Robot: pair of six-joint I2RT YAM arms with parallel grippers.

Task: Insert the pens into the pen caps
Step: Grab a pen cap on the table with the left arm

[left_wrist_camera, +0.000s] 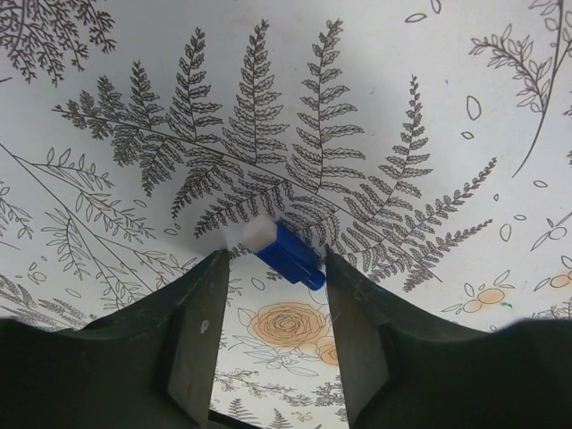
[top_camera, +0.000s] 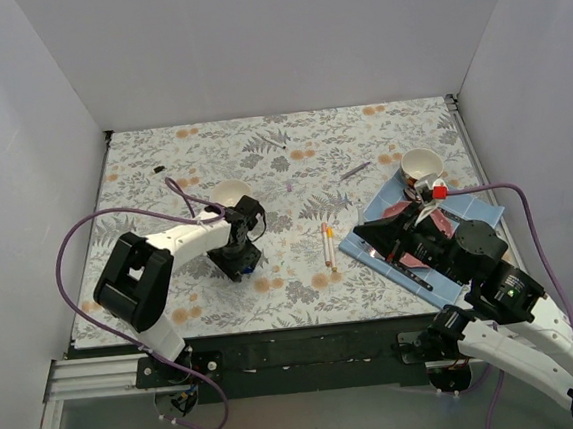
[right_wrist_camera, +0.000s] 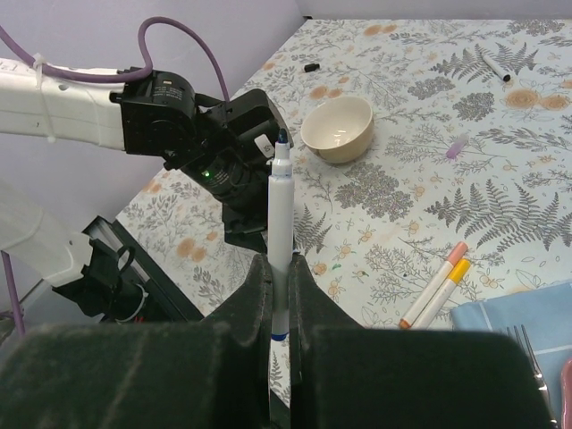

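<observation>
Two wrist-only details | right jaws clamp upright pen | left jaws apart astride blue cap, perhaps touching

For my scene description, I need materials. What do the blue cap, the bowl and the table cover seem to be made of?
Blue cap: likely hard plastic, smooth with a slight sheen; whitish end, straight moulded edges.
Bowl: ceramic or perhaps plastic, cream, seemingly glossy; a soft highlight shows inside.
Cover: printed cloth or vinyl, matte; flat fern and flower pattern, no glare.
</observation>
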